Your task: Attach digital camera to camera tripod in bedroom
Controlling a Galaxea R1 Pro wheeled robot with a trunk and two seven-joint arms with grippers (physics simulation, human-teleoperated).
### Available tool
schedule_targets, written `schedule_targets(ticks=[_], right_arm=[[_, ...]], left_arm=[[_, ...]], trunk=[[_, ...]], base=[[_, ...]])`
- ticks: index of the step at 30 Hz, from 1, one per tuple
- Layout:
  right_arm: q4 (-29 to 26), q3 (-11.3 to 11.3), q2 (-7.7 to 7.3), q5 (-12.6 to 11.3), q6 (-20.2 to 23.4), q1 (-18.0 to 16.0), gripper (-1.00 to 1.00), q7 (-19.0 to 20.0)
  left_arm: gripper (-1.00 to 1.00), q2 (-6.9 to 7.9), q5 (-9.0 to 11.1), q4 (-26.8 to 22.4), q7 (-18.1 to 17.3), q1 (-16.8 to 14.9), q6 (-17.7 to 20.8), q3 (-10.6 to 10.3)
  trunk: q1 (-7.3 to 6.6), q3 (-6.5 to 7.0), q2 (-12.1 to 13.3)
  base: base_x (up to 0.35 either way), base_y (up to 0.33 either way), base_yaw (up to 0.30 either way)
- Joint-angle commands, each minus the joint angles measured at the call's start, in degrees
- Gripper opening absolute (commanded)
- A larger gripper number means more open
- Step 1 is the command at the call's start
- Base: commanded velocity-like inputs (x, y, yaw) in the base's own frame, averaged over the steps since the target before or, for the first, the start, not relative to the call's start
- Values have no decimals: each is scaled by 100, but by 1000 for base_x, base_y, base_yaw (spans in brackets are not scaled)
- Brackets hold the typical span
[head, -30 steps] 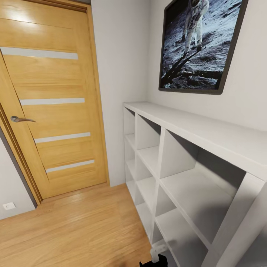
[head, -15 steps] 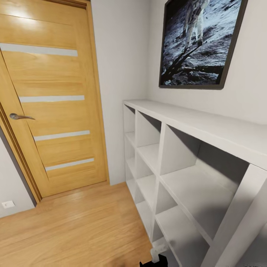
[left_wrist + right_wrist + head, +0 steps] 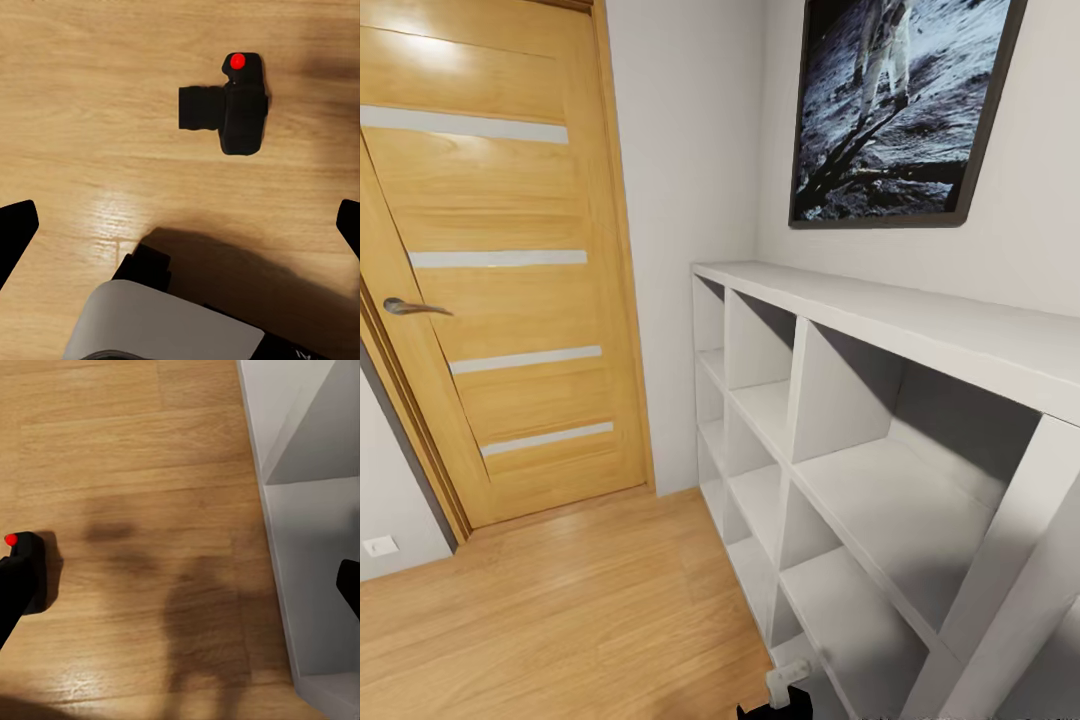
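Note:
The digital camera [image 3: 234, 103] lies on the light wood floor [image 3: 90, 127], black, with its lens barrel pointing sideways and a red dot on its top. My left gripper [image 3: 184, 225] hangs open above the floor, its dark fingertips [image 3: 16, 229] far apart and the camera beyond them, untouched. In the right wrist view the camera [image 3: 30, 574] sits partly behind one finger of my open right gripper [image 3: 180, 592], which holds nothing. The camera tripod is out of view.
A white cubby shelf [image 3: 880, 330] runs along the right wall, and its lower edge [image 3: 300, 510] is close to my right gripper. A closed wooden door [image 3: 500, 260] stands ahead on the left. A framed moon picture [image 3: 890, 100] hangs above the shelf. Wood floor [image 3: 560, 610] lies between door and shelf.
The whole head view has slid upward a little, so the camera has tilted slightly down. Door, shelf and picture have not moved.

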Motion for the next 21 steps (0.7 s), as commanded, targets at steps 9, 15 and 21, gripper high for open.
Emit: schedule_targets(ticks=[9,15,21], right_arm=[[-11,11,0,63,27,-1,100,-7],[-11,2,0,64,8,-1,100,3],[-11,-1,0,64,-6,-1,100,5]], left_arm=[[100,0,41,-18,34,-1,22,11],[100,1,41,2,27,-2,22,15],[100,0,49,20,26,-2,21,16]], trunk=[[198,-168,-366],[330,-276,-606],[462,-384,-847]], base=[[0,0,0],[0,0,0],[0,0,0]])
